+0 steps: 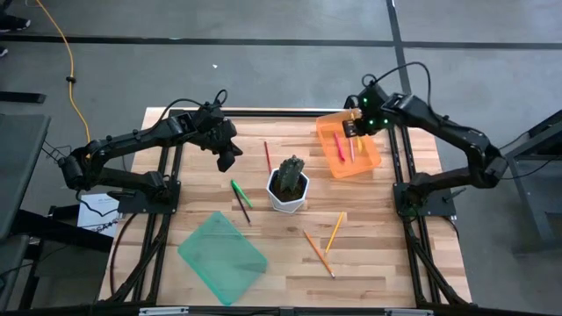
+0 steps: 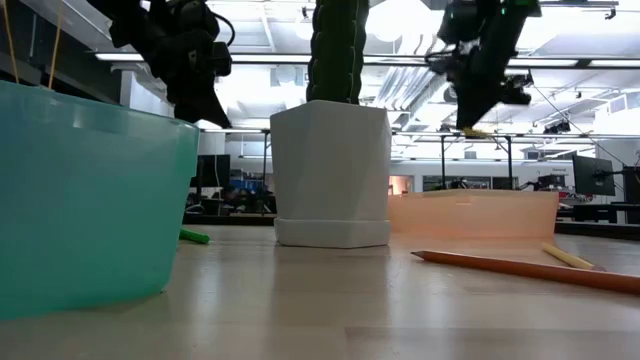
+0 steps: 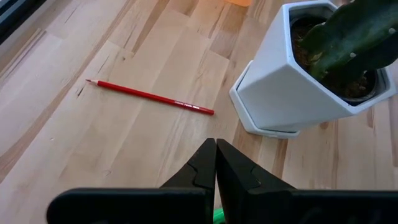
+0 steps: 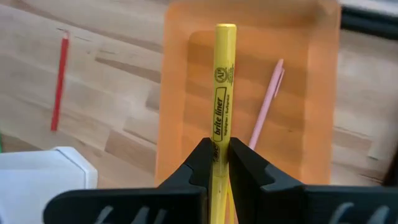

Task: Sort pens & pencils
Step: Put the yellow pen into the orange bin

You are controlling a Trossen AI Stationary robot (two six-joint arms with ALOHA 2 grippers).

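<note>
Left hand (image 1: 226, 161): fingers pressed together on nothing, hovering above the counter (image 1: 378, 254) beside the plant pot; the arm waits

Green tray (image 1: 222, 256): near the front edge of the counter, left of centre; nothing can be seen in it from above

Green pen (image 1: 241, 192): flat on the counter between the left hand and the pot, crossing or touching the dark pencil (image 1: 242, 210); neither is sorted yet

Red pencil (image 1: 267, 156): lies alone on the counter behind the pot, well apart from both trays

White plant pot (image 1: 288, 190): centre of the counter, an obstacle between the two sides

Orange pencil (image 1: 318, 253) and yellow-orange pencil (image 1: 335, 232): loose on the counter toward the front, right of the pot, near each other but apart

Orange tray (image 1: 373, 161): back right of the counter; the pink pen (image 4: 266, 103) lies on its floor already

Right hand (image 4: 215, 160): clenched on the yellow pen (image 4: 222, 93), gripped around its middle, the barrel sticking out on both sides of the fingers; the hand hangs above the tray, not on it

Step in hand, as judged: deposit of the yellow pen with the pink one. To do it well, bring the pen low and roughly level over the tray floor, clear of the pink pen and inside the walls, before letting go; a release from height risks a bounce or roll over the low rim
</note>
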